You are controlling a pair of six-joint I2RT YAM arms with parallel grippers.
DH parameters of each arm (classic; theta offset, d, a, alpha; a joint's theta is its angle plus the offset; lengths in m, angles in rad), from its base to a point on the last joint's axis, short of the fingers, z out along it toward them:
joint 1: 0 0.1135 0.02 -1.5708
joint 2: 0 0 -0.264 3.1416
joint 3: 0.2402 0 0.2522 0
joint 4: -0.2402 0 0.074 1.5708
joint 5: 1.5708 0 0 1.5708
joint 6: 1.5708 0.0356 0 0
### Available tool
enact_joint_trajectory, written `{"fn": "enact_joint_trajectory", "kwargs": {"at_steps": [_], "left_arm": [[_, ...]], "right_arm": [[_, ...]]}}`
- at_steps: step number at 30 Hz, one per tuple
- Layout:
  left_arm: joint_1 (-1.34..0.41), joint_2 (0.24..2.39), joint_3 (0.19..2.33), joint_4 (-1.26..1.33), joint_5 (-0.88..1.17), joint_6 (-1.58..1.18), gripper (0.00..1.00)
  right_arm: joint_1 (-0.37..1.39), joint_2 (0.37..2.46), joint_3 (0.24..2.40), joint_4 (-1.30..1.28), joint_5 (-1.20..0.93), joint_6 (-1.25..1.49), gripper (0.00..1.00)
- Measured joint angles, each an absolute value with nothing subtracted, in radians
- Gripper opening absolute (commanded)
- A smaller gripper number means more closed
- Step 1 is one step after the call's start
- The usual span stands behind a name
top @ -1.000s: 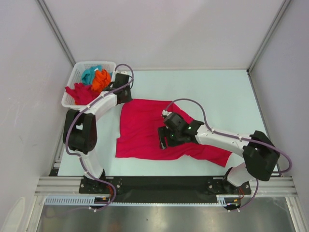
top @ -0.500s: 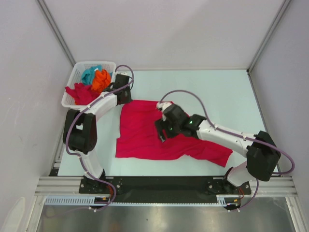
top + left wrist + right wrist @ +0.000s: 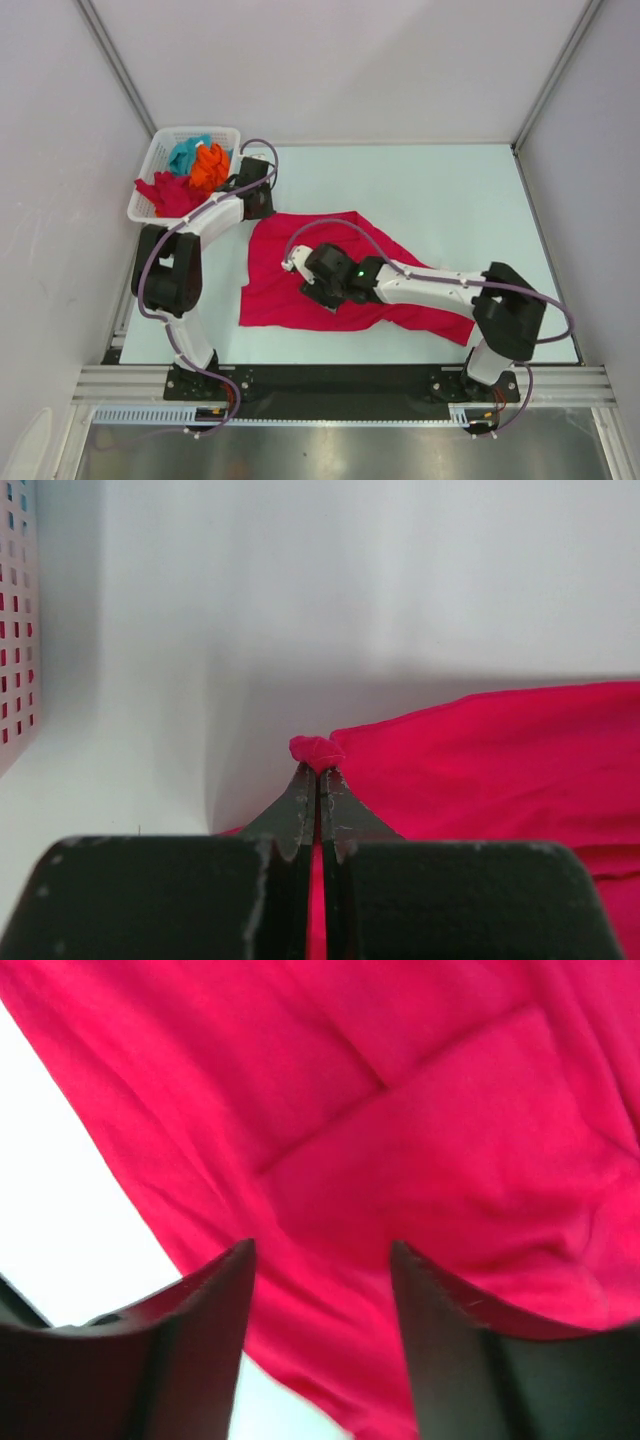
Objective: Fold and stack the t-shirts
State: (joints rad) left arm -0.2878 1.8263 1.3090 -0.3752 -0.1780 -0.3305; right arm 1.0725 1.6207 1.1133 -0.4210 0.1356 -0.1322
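Bright, even, diffuse light fills the overhead view, with only faint shadows. In the left wrist view a soft grey shadow lies on the table (image 3: pixel 200 730) beside the crimson t-shirt (image 3: pixel 500 750), and the left gripper (image 3: pixel 318 772) is blurred (too close). The right wrist view is soft, its table patch blown white.

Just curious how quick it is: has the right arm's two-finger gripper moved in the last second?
Yes. The right gripper has slid leftward over the spread crimson cloth t-shirt, ending nearer the white plastic lattice basket at far left.
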Motion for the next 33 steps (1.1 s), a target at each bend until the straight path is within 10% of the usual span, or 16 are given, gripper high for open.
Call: {"fn": "enact_joint_trajectory", "kwargs": {"at_steps": [22, 33], "left_arm": [[-0.288, 1.83, 1.304, -0.368, -0.176, -0.331, 0.0], [-0.288, 1.831, 1.304, -0.368, -0.176, -0.331, 0.0]], "right_arm": [[1.11, 1.841, 1.178, -0.341, 0.17, -0.097, 0.43], [1.076, 1.848, 1.177, -0.336, 0.171, -0.059, 0.0]]}}
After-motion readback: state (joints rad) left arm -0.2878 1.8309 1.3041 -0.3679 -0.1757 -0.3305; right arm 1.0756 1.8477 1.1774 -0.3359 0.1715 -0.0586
